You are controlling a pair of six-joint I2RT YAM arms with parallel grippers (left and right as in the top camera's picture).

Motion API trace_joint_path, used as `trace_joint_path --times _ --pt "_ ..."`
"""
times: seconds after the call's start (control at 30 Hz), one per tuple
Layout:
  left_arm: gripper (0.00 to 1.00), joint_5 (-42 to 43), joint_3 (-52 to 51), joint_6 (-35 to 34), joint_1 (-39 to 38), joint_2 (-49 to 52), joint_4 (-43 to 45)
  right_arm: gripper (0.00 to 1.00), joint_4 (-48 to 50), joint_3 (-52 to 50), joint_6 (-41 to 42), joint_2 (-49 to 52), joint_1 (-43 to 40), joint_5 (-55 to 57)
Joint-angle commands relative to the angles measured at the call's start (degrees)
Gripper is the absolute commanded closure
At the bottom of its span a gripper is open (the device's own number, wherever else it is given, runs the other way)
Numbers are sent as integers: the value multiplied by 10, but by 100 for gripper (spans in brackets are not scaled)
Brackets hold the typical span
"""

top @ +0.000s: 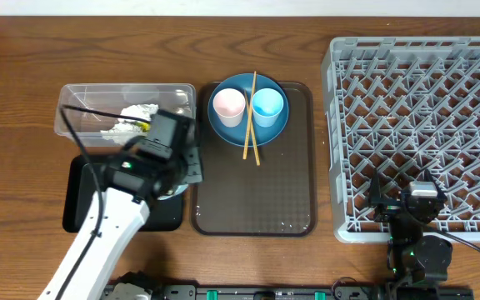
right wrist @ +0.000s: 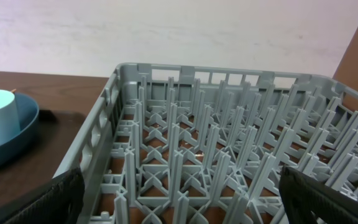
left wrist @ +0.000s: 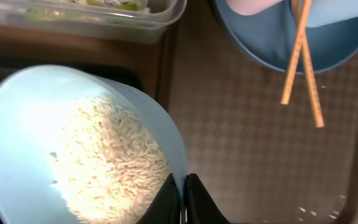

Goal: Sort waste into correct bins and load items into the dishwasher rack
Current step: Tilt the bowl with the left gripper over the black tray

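My left gripper [left wrist: 184,199] is shut on the rim of the pale-blue bowl [left wrist: 30,124]. White rice [left wrist: 110,162] is heaped inside it against the gripped side. In the overhead view the arm hides most of the bowl, which hangs over the black tray [top: 77,208] near the brown tray's left edge. The clear tub [top: 82,100] holds a white napkin [top: 136,112] and a yellow-green wrapper [top: 144,127]. The blue plate [top: 227,132] carries the pink cup [top: 228,104], the light-blue cup [top: 267,106] and the chopsticks [top: 250,125]. My right gripper [right wrist: 182,193] stands open and empty over the grey rack [top: 423,125] at its front edge.
The brown serving tray [top: 257,200] lies between the bins and the rack, with the plate at its far end. A few loose rice grains [left wrist: 303,211] lie on it. The rack's upright pegs [right wrist: 229,124] fill the right side of the table.
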Motion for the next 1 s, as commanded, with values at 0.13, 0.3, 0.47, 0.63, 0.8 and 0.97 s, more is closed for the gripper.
trace_joint_path --times 0.13,0.3,0.47,0.63,0.8,0.97 --pt "94 171 1 94 120 -7 3 1 -2 -1 9 -1 -1 4" --pt "94 258 1 134 193 -6 3 1 -2 -1 9 -1 -1 4" --pt "94 337 1 166 251 -6 -1 1 -2 -1 9 -1 -1 4" --pt "94 377 -7 188 291 -6 -8 1 -2 -1 9 -1 -1 4" --pt "94 404 -35 213 322 -6 -7 1 -2 -1 9 -1 -1 4" --pt "94 462 -64 256 358 -5 -7 1 -2 -1 9 -1 -1 4"
